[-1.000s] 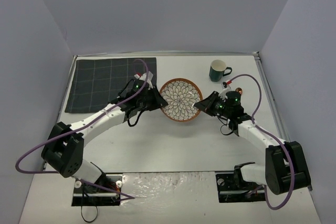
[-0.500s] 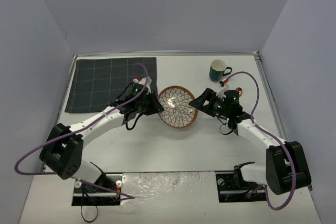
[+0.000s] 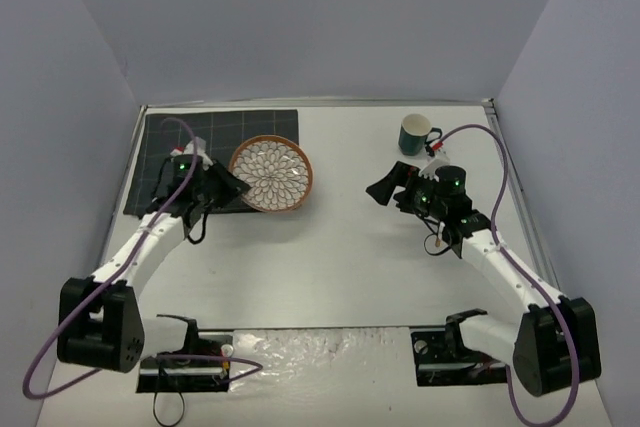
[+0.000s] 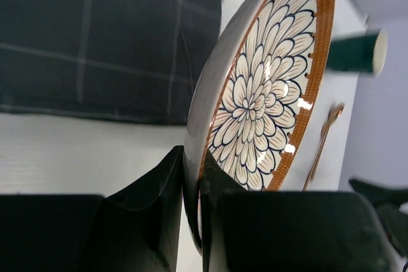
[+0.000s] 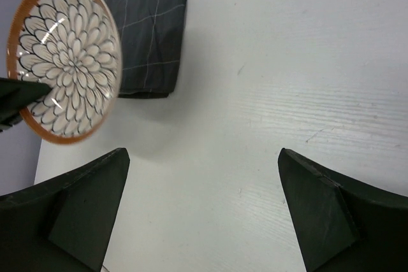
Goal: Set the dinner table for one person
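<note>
By the mat [image 3: 190,152], left gripper [image 4: 191,183] clamps the tilted plate [image 3: 270,174] at its rim; right gripper [image 5: 201,164] gapes empty.

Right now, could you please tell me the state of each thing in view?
Floral plate: gripped by rim, lifted, tilted.
Left tool: shut on the plate's rim.
Right tool: open, empty.
Green mug: upright on the table.
Checked mat: flat, spread out.
Spoon: lying flat on the table.
</note>
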Robot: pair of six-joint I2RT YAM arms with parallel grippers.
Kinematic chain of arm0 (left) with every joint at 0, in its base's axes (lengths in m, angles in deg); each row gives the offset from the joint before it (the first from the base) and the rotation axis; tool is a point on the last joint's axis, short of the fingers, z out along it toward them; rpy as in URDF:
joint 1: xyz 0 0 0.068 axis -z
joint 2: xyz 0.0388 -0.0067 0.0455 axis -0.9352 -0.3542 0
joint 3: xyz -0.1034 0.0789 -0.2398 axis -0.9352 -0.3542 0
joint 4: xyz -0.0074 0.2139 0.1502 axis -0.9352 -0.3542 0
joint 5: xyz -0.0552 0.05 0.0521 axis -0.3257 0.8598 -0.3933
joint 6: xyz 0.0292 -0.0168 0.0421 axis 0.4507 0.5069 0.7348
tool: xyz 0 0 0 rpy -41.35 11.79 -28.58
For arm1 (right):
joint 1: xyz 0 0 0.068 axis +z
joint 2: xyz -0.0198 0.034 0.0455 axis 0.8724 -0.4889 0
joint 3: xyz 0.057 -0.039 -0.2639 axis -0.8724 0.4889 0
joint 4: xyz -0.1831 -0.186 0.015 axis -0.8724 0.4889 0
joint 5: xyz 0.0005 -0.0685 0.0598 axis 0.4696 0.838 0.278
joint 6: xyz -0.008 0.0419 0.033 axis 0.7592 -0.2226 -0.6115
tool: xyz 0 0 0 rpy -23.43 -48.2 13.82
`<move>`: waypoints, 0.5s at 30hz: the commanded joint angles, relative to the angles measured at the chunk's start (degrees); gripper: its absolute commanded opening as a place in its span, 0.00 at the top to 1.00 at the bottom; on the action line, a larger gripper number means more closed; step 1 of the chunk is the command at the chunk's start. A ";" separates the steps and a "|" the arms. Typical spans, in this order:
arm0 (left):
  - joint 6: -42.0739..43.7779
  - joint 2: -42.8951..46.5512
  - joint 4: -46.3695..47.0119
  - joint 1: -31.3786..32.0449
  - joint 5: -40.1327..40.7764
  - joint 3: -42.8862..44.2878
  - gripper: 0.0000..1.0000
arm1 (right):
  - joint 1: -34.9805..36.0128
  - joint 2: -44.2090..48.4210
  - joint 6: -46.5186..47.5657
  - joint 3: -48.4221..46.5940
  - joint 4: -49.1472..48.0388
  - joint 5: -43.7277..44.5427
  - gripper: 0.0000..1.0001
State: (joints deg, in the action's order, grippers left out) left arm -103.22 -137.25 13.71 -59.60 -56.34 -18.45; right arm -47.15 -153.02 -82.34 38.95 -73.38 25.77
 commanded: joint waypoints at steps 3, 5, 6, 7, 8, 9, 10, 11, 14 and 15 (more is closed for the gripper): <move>-8.18 -0.64 19.31 -14.29 -5.39 2.70 1.00 | 0.04 4.26 4.56 -3.02 1.07 2.33 0.00; -9.76 -4.95 22.90 -16.88 -6.69 4.79 1.00 | 0.04 4.79 5.36 -3.17 1.60 2.91 0.00; -10.11 -7.10 24.15 -17.66 -7.39 6.17 1.00 | 0.04 5.04 5.87 -3.34 1.90 3.10 0.00; -10.35 -9.42 24.98 -18.31 -7.93 7.71 1.00 | 0.04 5.10 6.29 -3.52 2.14 3.22 0.00; -10.74 -11.64 26.23 -18.64 -8.42 8.60 1.00 | 0.04 5.01 6.66 -3.65 2.23 3.09 0.00; -11.10 -13.57 27.53 -19.07 -8.82 9.68 1.00 | 0.04 4.91 6.95 -3.76 2.33 3.01 0.00; -11.37 -15.20 28.69 -19.69 -9.05 11.04 1.00 | 0.04 4.81 7.08 -3.83 2.46 3.04 0.00; -11.67 -17.14 29.66 -20.04 -9.23 11.80 1.00 | 0.04 4.68 7.13 -3.87 2.50 2.95 0.00; -12.13 -21.70 31.46 -21.33 -9.99 14.33 1.00 | 0.04 4.35 7.56 -3.90 2.62 2.49 0.00; -12.29 -22.77 31.84 -21.92 -10.26 15.65 1.00 | 0.04 4.32 7.74 -3.90 2.69 2.45 0.00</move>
State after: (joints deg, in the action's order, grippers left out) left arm -111.63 -159.44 29.42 -79.70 -60.45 -11.62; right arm -47.15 -149.18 -76.56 38.24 -68.74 28.09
